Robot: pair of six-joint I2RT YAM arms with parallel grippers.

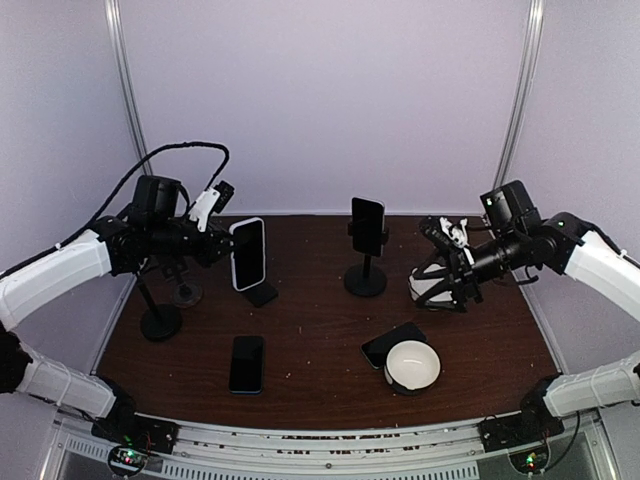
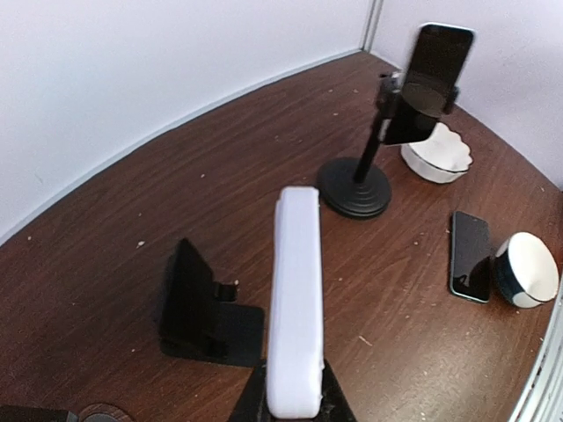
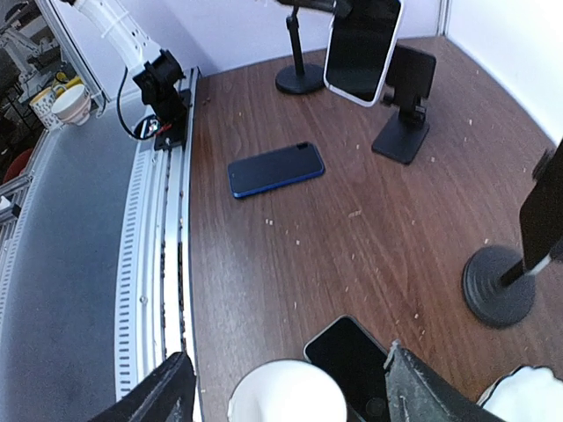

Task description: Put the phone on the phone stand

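Left gripper point(image 2: 295, 400) is pinching one end of the white-cased smartphone point(image 2: 295, 290) beside the black folding stand point(image 2: 207, 308). Right gripper point(image 1: 445, 275) is hanging open, empty. The stiff, slick phone is likely needing firm pressure.

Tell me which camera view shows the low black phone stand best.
The left wrist view: the low black stand sits close and almost whole, beside the white phone. The right wrist view shows it farther and smaller; in the top view the phone hides its upper part.

Wood-grain table point(image 1: 320, 330), smooth white phone point(image 2: 295, 299), matt black stand point(image 2: 198, 303).
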